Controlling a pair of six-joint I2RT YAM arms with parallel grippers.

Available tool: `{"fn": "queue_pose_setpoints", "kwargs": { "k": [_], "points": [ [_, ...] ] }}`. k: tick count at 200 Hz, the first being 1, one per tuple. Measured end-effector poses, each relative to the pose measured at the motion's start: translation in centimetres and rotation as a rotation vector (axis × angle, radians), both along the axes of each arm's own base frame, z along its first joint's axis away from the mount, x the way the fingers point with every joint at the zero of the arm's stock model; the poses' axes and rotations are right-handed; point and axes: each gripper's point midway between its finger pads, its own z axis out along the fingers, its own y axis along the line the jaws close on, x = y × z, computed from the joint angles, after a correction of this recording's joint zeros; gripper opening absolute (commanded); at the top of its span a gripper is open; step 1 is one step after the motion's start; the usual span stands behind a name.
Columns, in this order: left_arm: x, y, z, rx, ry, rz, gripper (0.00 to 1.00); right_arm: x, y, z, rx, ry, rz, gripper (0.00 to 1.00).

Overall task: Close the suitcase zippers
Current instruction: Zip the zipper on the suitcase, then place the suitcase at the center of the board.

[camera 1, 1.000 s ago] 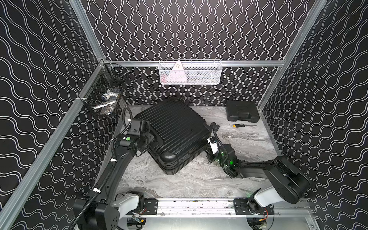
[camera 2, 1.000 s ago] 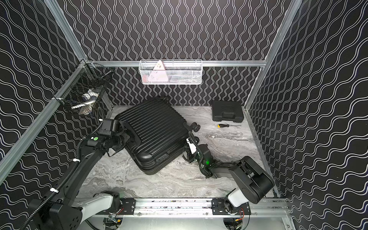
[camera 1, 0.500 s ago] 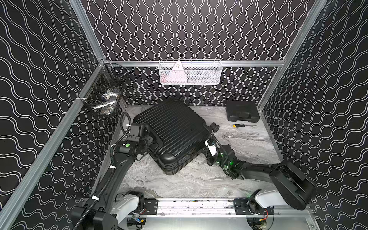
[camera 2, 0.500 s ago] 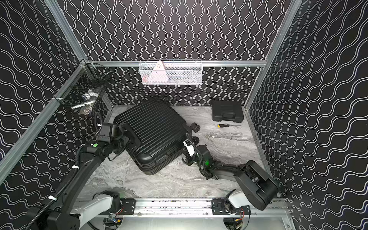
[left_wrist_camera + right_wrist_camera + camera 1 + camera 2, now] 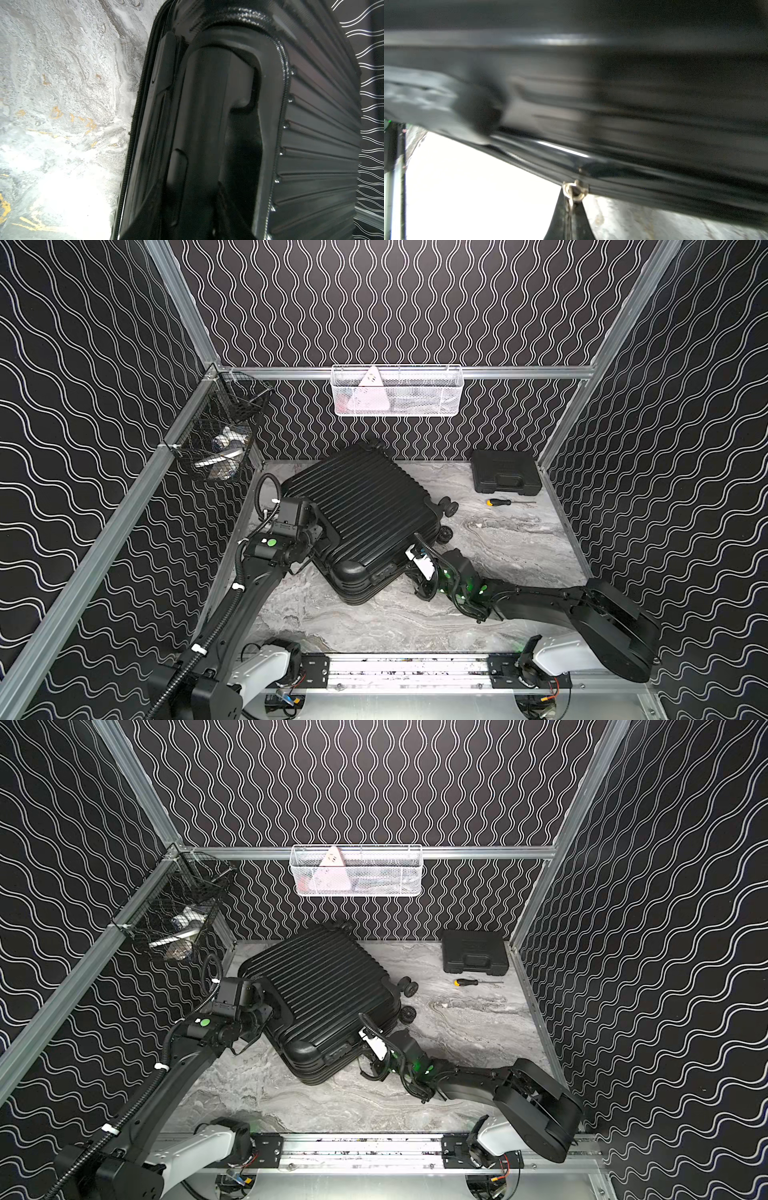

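Observation:
The black ribbed suitcase (image 5: pixel 365 510) (image 5: pixel 324 986) lies flat on the marble table with its shells together. My left gripper (image 5: pixel 322 531) (image 5: pixel 270 1011) is at its left end, shut on the top handle (image 5: pixel 207 124), which runs between my fingers (image 5: pixel 228 209). The black zipper band (image 5: pixel 135 116) edges the shell beside the handle. My right gripper (image 5: pixel 411 574) (image 5: pixel 363 1052) is low at the suitcase's near right edge. Its jaws are shut on a silvery zipper pull (image 5: pixel 574 190), with the fingertips (image 5: pixel 560 220) just under the pull ring. The right wrist view is blurred.
A flat black tool case (image 5: pixel 505 477) sits at the back right, and a screwdriver (image 5: pixel 498 502) lies in front of it. A white wire basket (image 5: pixel 397 391) hangs on the back wall, a black one (image 5: pixel 220 443) on the left wall. The arms' rail (image 5: pixel 407 668) borders the front.
My right gripper has slid along the suitcase's near right edge toward its near corner, with the pull in it. The left gripper and suitcase have barely shifted.

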Motion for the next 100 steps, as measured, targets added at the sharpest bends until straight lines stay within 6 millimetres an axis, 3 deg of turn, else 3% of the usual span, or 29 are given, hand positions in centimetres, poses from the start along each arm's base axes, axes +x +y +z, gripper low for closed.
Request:
{"fn": "queue_pose_setpoints", "kwargs": {
  "k": [100],
  "points": [
    [0.0,-0.2,-0.1,0.044,0.003,0.039,0.0,-4.2,4.6,0.3,-0.037,-0.047,0.069,0.0]
  ]
}}
